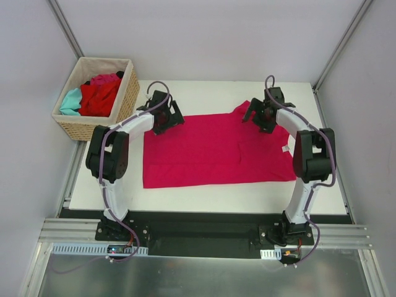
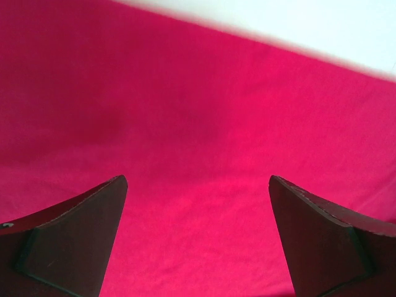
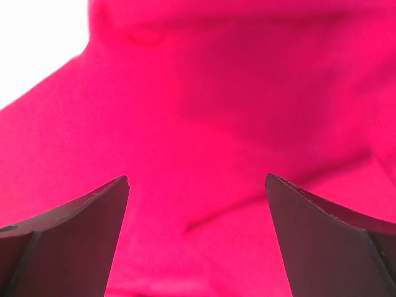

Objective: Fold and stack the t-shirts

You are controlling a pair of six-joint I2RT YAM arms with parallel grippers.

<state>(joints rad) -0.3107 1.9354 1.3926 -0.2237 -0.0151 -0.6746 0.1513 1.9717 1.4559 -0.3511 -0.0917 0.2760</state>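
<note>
Here, two robot arms hang over a magenta t-shirt (image 1: pixel 210 151) spread flat on a white table (image 1: pixel 204 198) — the first fold looks about to begin.
The left jaws and the right jaws both stand wide apart, holding nothing. Each hangs above the shirt's far edge, left near the hem corner, right near the shoulder, with cloth directly beneath and between them. Next, I judge, both must drop and pinch that edge together. A red t-shirt (image 1: pixel 99 99) and a teal t-shirt (image 1: pixel 71 102) lie in a wicker basket (image 1: pixel 80 129) beside the table's far left corner.
</note>
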